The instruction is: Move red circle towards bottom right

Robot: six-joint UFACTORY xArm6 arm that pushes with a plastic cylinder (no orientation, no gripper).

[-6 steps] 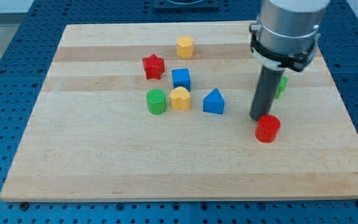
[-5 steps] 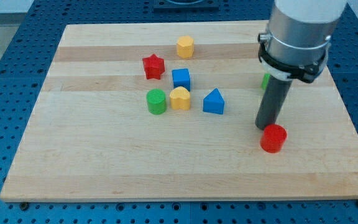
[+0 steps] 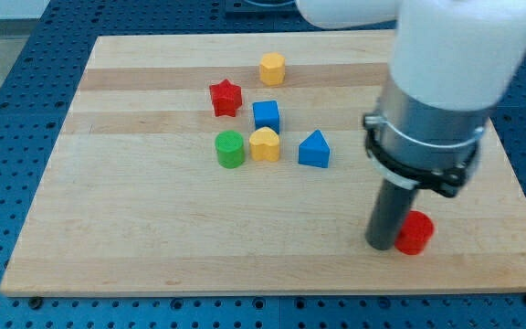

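Note:
The red circle lies on the wooden board near the bottom right, partly hidden by my rod. My tip rests on the board right against the circle's left side. The arm's grey and white body fills the upper right of the view and hides whatever lies behind it.
A red star, a yellow hexagon, a blue cube, a green cylinder and a yellow block sit left of centre, and a blue triangle a little right of it. The board's bottom edge is close below the circle.
The red circle has slid down and a little right, toward the bottom right corner. My tip moved down with it. The green block by the arm is now hidden.

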